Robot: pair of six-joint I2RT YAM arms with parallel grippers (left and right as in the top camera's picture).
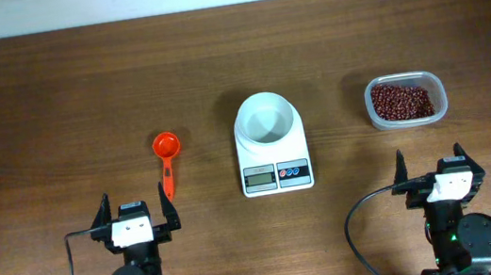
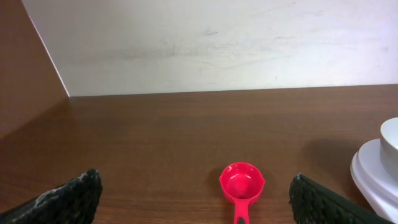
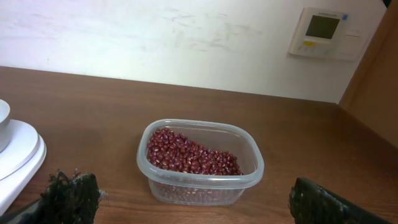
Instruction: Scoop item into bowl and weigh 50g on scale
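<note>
The white bowl (image 1: pixel 267 120) stands on the white scale (image 1: pixel 276 173) at the table's middle; its edge (image 2: pixel 390 140) shows at the right of the left wrist view. Dark reddish-brown beans (image 1: pixel 401 101) fill a clear tub (image 3: pixel 200 162) at the right. A red scoop (image 1: pixel 166 157) lies left of the scale, handle toward me, and appears as the red scoop (image 2: pixel 241 186) ahead of the left fingers. My left gripper (image 1: pixel 135 209) is open near the front edge, empty. My right gripper (image 1: pixel 430 162) is open too, empty, short of the tub.
A pale wall runs along the table's far edge, with a white thermostat panel (image 3: pixel 323 32) on it at the right. Black cables (image 1: pixel 362 227) trail from both grippers at the front edge.
</note>
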